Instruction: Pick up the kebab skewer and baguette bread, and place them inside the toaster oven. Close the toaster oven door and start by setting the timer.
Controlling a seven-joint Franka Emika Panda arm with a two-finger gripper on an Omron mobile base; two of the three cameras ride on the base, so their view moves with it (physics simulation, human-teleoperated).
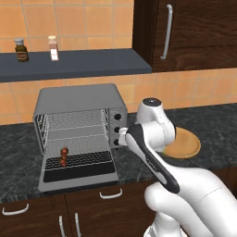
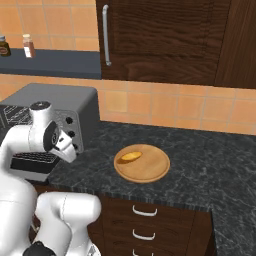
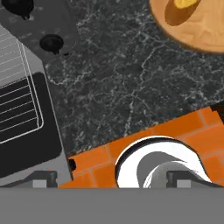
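Beyond the gripper (image 3: 111,179), whose jaws stand apart and empty, the baguette (image 3: 183,3) waits on its plate (image 3: 205,33), the skewer (image 1: 64,156) already lying in the oven (image 1: 78,99).

A home kitchen: a dark marble-look surface (image 1: 28,134) with a grey toaster oven (image 1: 81,134) on it, orange wall tiles (image 2: 165,107) behind at twelve o'clock, dark wood cabinets (image 2: 165,40) above, drawers (image 2: 150,225) below, spice jars (image 1: 21,50) on a shelf (image 1: 83,64).
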